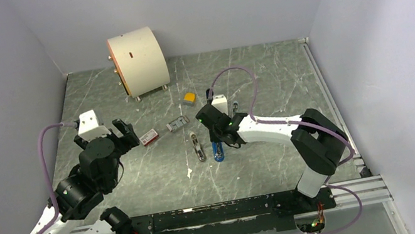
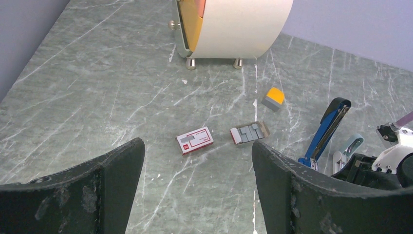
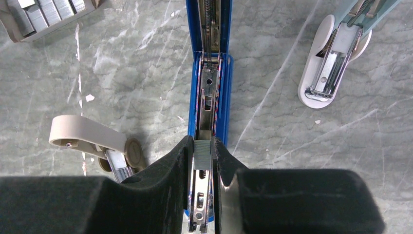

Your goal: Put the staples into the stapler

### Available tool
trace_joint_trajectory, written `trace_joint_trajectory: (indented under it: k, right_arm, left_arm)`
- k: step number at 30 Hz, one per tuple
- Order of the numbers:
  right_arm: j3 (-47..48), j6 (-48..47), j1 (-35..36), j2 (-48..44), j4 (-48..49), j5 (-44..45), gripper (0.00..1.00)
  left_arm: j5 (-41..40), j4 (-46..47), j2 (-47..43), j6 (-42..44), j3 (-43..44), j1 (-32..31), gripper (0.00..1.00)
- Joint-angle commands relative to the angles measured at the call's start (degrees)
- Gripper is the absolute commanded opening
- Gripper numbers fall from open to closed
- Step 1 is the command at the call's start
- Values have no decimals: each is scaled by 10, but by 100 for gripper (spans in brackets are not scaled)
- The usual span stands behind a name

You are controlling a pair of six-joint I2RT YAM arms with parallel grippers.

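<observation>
The blue stapler (image 3: 225, 87) lies opened on the table with its metal channel facing up; it also shows in the top view (image 1: 218, 151) and the left wrist view (image 2: 325, 131). My right gripper (image 3: 202, 144) is shut on the staples (image 3: 202, 155), a short ribbed grey strip held directly over the channel, and I cannot tell whether it touches. In the top view the right gripper (image 1: 216, 131) hangs over the stapler's middle. My left gripper (image 2: 197, 195) is open and empty, hovering left of it (image 1: 120, 133).
A red-and-white box (image 2: 195, 140) and an open tray of staple strips (image 2: 249, 132) lie mid-table. An orange-grey block (image 2: 273, 98) and a large white cylinder (image 1: 138, 62) stand behind. A beige stapler (image 3: 92, 139) and a pale-blue one (image 3: 331, 63) flank the blue stapler.
</observation>
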Motion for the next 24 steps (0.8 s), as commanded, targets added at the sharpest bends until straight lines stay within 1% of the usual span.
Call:
trace_joint_trajectory:
  k: [1,12,21,24]
  right_arm:
    - [2,3,-2,6,11,8,22]
    - [1,3,-3,7,12,7,23]
    - [3,7,-3,-8,11,3,32]
    - [6,7,-3,-16,8,4,33]
  left_arm:
    - [-9,11,2,3,0,3,85]
    - [-10,11,1,2,0,3,85]
    - [-9,11,0,2,0,3,85]
    - [-9,10,0,2,1,3,85]
